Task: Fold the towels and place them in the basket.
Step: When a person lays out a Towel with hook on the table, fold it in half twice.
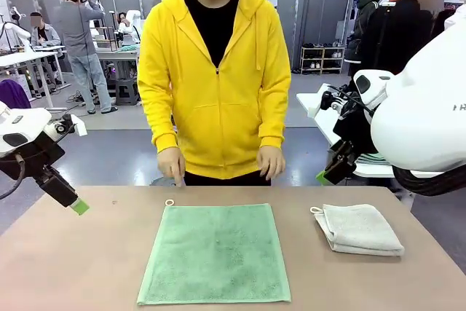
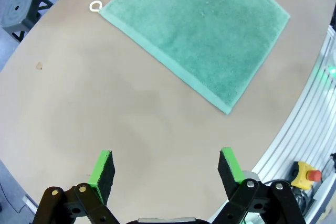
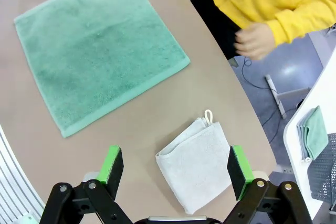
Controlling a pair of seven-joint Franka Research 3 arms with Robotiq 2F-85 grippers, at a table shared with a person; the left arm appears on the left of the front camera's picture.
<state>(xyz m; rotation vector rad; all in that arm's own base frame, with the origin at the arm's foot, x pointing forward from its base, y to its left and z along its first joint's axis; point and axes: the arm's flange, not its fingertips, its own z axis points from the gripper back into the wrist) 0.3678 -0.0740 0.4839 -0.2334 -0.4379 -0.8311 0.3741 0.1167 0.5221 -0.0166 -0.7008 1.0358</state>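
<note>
A green towel (image 1: 215, 253) lies spread flat on the table's middle, its loop (image 2: 95, 7) at the far left corner. To its right rests a pale grey-white towel (image 1: 360, 229), folded. My left gripper (image 1: 79, 206) hangs open above the table's left side, short of the green towel (image 2: 202, 30). High over the right side, my right gripper (image 1: 325, 175) is open, with the folded grey-white towel (image 3: 197, 163) below it and nothing between its fingers. A dark mesh wall of the basket (image 3: 324, 174) shows at the right wrist view's edge, off the table.
A person in a yellow hoodie (image 1: 218, 85) stands at the far edge, both hands (image 1: 172, 164) hanging just above it. A white side table (image 3: 294, 150) past the right end carries folded green towels (image 3: 311, 132). Bare tabletop (image 2: 105, 108) lies left of the spread towel.
</note>
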